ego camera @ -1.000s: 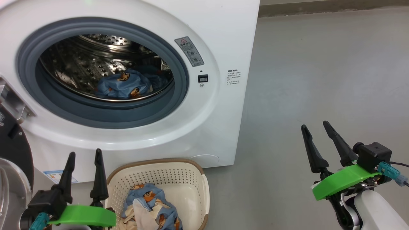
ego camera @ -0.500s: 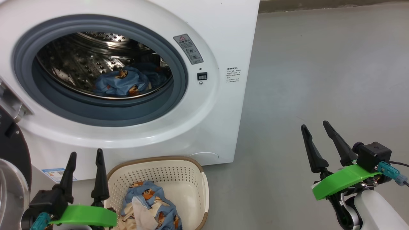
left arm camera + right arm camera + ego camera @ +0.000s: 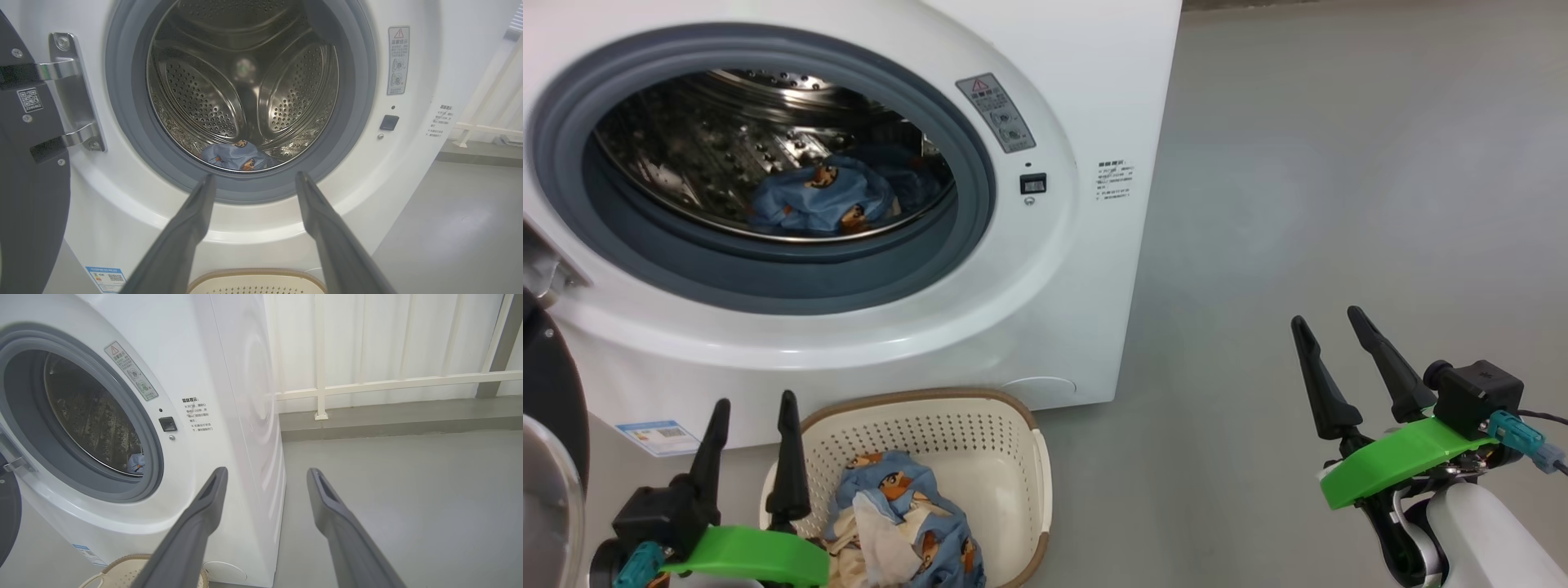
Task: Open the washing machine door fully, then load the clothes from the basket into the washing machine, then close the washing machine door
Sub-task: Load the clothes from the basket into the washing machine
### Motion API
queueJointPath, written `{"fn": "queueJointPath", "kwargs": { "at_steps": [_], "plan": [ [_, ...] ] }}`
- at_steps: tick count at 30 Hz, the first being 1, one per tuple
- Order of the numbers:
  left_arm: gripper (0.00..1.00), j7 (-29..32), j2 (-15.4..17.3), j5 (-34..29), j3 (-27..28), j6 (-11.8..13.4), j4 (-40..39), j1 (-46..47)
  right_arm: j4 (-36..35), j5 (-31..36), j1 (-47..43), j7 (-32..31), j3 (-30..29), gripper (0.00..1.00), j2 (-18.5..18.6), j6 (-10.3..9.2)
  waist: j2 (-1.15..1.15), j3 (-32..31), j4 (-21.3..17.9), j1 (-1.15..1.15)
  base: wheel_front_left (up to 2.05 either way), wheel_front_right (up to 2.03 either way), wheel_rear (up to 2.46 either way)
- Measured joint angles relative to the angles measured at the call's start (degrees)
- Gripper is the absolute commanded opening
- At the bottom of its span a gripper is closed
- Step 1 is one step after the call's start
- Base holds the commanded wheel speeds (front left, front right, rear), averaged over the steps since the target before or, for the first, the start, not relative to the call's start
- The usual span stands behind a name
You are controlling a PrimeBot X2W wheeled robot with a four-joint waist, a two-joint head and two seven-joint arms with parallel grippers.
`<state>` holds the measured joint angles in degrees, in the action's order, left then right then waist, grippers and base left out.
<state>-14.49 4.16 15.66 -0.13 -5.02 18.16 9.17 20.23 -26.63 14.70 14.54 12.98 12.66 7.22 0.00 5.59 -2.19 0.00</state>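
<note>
Head view: the washer [image 3: 1086, 82] fills 11 o'clock, its door [image 3: 551, 384] standing open at 8 o'clock, one blue piece of the clothes [image 3: 825, 200] lies in the drum [image 3: 727, 139] and more are heaped in the basket [image 3: 980, 400] at 6 o'clock, and the left gripper [image 3: 755, 398] at 7 o'clock and the right gripper [image 3: 1325, 315] at 4 o'clock are both spread wide, holding nothing. Left wrist view: the spread fingers [image 3: 184, 237] frame the drum mouth at 12 o'clock, with the blue piece at its bottom and the hinged door at 9 o'clock. Right wrist view: the parted fingers point past the washer's right corner, with bare floor [image 3: 408, 490] at 3 o'clock.
</note>
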Motion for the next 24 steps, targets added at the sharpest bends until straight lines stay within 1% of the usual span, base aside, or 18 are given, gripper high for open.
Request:
{"fn": "queueJointPath", "kwargs": {
  "at_steps": [6,11,24],
  "plan": [
    [1.00,1.0,0.0,0.5,-0.7,0.0,3.0,0.5,-0.2,0.0,0.3,0.0,0.0,1.00,-0.1,0.00,0.00,1.8,-0.4,0.00,0.00,0.00,0.00],
    [1.00,1.5,0.1,0.6,-1.4,-0.1,6.6,2.9,-0.8,0.0,1.6,0.0,-0.1,1.00,-0.4,0.00,0.00,4.1,-0.8,0.00,0.00,0.00,0.00],
    [1.00,1.5,1.5,2.0,-3.5,-1.1,19.9,11.9,-2.7,0.0,5.4,0.0,-0.3,1.00,-1.6,0.00,0.00,12.7,-2.6,0.00,0.00,0.00,0.00]
  ]
}}
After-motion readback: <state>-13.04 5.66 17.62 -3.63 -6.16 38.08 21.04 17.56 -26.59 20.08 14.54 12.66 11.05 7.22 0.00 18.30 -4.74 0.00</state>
